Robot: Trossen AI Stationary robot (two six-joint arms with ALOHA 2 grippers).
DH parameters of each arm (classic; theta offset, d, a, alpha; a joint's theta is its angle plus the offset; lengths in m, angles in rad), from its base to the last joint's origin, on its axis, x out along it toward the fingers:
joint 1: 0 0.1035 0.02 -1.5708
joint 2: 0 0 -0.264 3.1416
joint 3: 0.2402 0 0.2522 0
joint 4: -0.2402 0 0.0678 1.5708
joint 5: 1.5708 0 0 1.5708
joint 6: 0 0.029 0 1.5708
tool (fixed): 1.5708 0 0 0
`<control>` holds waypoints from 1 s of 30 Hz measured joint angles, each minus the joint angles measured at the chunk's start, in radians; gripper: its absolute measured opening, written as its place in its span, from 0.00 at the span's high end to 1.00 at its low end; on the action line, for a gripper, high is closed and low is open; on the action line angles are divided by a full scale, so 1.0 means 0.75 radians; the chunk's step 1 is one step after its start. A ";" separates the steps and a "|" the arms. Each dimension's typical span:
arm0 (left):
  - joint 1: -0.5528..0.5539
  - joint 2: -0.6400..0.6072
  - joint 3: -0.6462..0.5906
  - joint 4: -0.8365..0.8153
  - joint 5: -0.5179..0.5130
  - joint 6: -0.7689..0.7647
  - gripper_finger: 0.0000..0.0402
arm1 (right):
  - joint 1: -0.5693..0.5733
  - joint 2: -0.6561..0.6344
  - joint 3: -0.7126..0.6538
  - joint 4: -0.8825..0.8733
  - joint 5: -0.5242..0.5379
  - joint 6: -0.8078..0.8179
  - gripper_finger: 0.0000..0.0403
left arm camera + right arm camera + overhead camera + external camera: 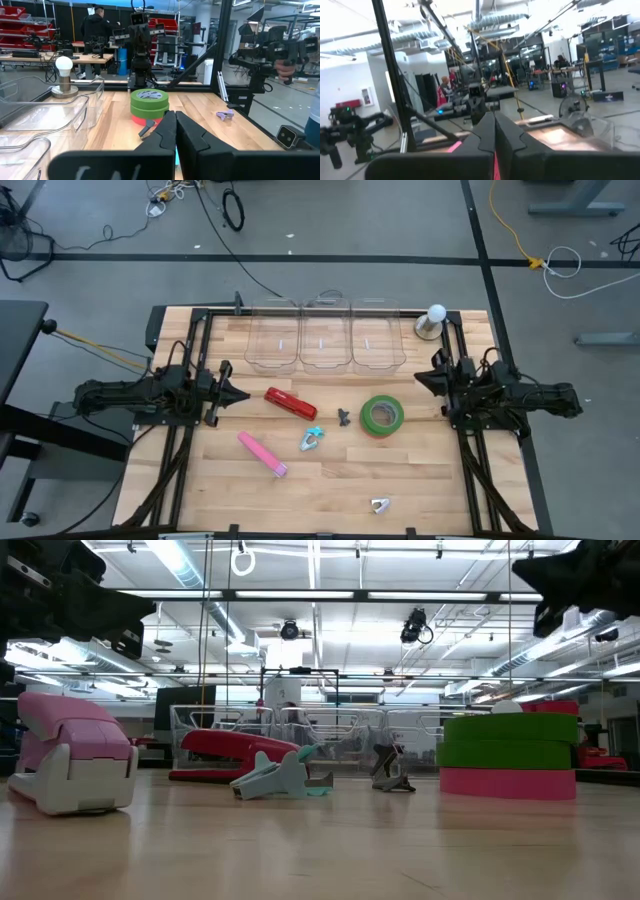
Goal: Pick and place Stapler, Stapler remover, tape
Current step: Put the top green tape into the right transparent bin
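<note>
We find nothing placed yet. The red stapler (290, 402), pink stapler (262, 453), staple remover (311, 440) and stacked tape (382, 414) lie mid-worktop; the bins (325, 340) hold nothing. Left claw (234, 393) and right claw (424, 379) are both closed, empty, at either side.

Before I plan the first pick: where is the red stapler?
In the high view the red stapler lies left of centre, just in front of the clear bins, with the left gripper beside it and the teal staple remover nearby.
</note>
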 joint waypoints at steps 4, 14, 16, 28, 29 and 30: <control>0.000 0.000 0.000 0.000 0.000 0.000 0.99 | 0.000 0.006 0.059 -0.015 0.015 -0.011 1.00; 0.000 0.000 0.000 0.000 0.000 0.000 0.99 | 0.000 0.155 0.286 -0.105 0.014 -0.024 1.00; 0.000 0.000 0.000 0.000 0.000 0.000 0.99 | 0.000 0.206 0.357 -0.143 0.014 -0.020 1.00; -0.001 0.000 0.000 0.000 0.000 0.000 0.99 | 0.000 0.520 0.840 -0.380 0.012 -0.035 1.00; 0.000 0.000 0.000 0.000 0.000 -0.001 0.99 | 0.000 0.543 0.874 -0.387 0.012 -0.035 1.00; -0.001 0.000 0.000 0.000 0.000 0.000 0.99 | 0.000 0.564 0.907 -0.392 0.012 -0.035 1.00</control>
